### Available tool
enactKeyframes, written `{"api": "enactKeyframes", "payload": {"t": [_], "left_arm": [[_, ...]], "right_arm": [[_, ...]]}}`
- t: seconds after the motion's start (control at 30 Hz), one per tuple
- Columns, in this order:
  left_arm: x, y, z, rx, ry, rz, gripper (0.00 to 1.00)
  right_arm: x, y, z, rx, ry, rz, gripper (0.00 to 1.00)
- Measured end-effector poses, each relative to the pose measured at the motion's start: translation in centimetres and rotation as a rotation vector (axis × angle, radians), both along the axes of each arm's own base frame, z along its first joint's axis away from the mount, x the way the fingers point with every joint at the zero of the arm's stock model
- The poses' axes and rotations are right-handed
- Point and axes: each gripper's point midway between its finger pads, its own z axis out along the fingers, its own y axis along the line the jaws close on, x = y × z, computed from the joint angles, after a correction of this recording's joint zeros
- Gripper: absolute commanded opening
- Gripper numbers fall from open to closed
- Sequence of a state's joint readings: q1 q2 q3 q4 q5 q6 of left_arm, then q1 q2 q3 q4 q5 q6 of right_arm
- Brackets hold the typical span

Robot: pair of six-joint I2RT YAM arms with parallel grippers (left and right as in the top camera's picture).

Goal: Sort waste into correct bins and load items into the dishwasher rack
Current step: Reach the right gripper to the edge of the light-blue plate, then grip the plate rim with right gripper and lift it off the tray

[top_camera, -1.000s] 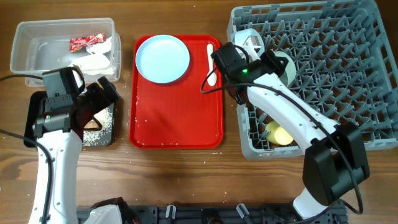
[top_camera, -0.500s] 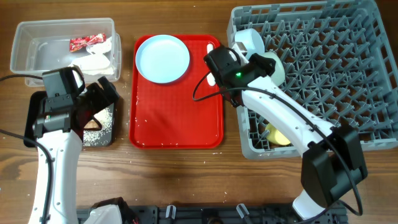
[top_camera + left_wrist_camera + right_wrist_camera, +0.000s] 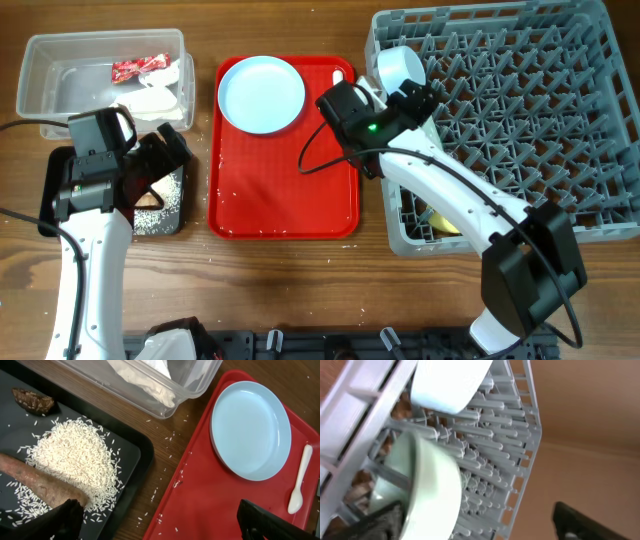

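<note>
Left jaws: released, spread wide, nothing between them; poised over the gap between the shallow black rectangular tray (image 3: 20,420) and the flat red serving tray (image 3: 285,185).
Right jaws: released, spread wide, holding nothing; at the left edge of the large square grey plastic dishwasher rack (image 3: 560,120).
Clear rectangular plastic tub (image 3: 55,85): far left of the bench (image 3: 300,270); holds a red snack wrapper (image 3: 140,67) and crumpled white paper (image 3: 155,100).
Black tray contents: a heap of loose white rice grains (image 3: 75,460), a dark brown scrap (image 3: 34,401), and a brown carrot-like stick (image 3: 35,482) lying partly in the rice.
Stray grains: scattered on the bench and along the red tray's left rim.
Round light-blue plate (image 3: 261,94): on the red tray, far left corner.
White plastic spoon (image 3: 299,482): on the red tray, just right of the plate, apart from it.
First bowl, light blue: on edge among the pegs, in the rack's far left corner.
Second bowl, pale green: on edge among the pegs beside the first, close by one finger of the right jaws; contact cannot be told.
Small yellow cup (image 3: 440,222): in the rack's near left corner, partly hidden by the right arm (image 3: 450,190).
</note>
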State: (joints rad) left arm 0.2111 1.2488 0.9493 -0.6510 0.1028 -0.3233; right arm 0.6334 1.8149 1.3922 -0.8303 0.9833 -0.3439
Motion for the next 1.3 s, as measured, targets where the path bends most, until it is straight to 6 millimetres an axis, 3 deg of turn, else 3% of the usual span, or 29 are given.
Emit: {"api": "enactKeyframes", "payload": {"t": [0.17,0.27,0.37,0.5,0.53,0.57,0.6,0.63,0.7,0.8,0.87,0.97,1.0,1.07,1.1,1.3], "left_arm": [[0.0,0.0,0.0,0.000,0.000,0.000,1.00],[0.0,0.0,0.0,0.001,0.000,0.000,1.00],[0.0,0.0,0.0,0.000,0.000,0.000,1.00],[0.0,0.0,0.0,0.000,0.001,0.000,1.00],[0.0,0.0,0.0,0.000,0.000,0.000,1.00],[0.0,0.0,0.0,0.000,0.001,0.000,1.00],[0.0,0.0,0.0,0.000,0.000,0.000,1.00],[0.0,0.0,0.0,0.000,0.000,0.000,1.00],[0.0,0.0,0.0,0.000,0.000,0.000,1.00],[0.0,0.0,0.0,0.000,0.000,0.000,1.00],[0.0,0.0,0.0,0.000,0.000,0.000,1.00],[0.0,0.0,0.0,0.000,0.000,0.000,1.00],[0.0,0.0,0.0,0.000,0.000,0.000,1.00],[0.0,0.0,0.0,0.000,0.000,0.000,1.00],[0.0,0.0,0.0,0.000,0.000,0.000,1.00],[0.0,0.0,0.0,0.000,0.000,0.000,1.00]], "right_arm": [[0.7,1.5,-0.5,0.101,-0.008,0.027,1.00],[2.0,4.0,1.3,0.268,-0.056,0.055,1.00],[3.1,10.0,5.1,0.650,-0.104,0.201,1.00],[0.1,20.8,10.0,1.158,0.053,0.617,1.00],[-0.4,22.1,10.8,1.235,0.069,0.658,1.00],[-0.2,22.9,11.7,1.342,0.058,0.616,0.77],[0.4,23.5,12.2,1.419,0.044,0.592,0.45],[1.0,23.5,12.0,1.453,0.032,0.542,0.42],[3.2,22.6,9.3,1.498,-0.011,0.324,0.51],[6.8,20.4,2.4,1.476,-0.123,-0.035,0.62],[8.2,19.9,-2.0,1.448,-0.154,-0.149,0.76],[8.8,20.0,-7.1,1.428,-0.136,-0.237,0.85],[8.8,20.0,-8.4,1.419,-0.123,-0.256,0.84],[8.8,20.0,-9.6,1.413,-0.114,-0.275,0.58],[8.9,20.1,-9.9,1.418,-0.116,-0.279,0.52],[9.0,20.2,-11.5,1.438,-0.119,-0.327,0.46]]}}
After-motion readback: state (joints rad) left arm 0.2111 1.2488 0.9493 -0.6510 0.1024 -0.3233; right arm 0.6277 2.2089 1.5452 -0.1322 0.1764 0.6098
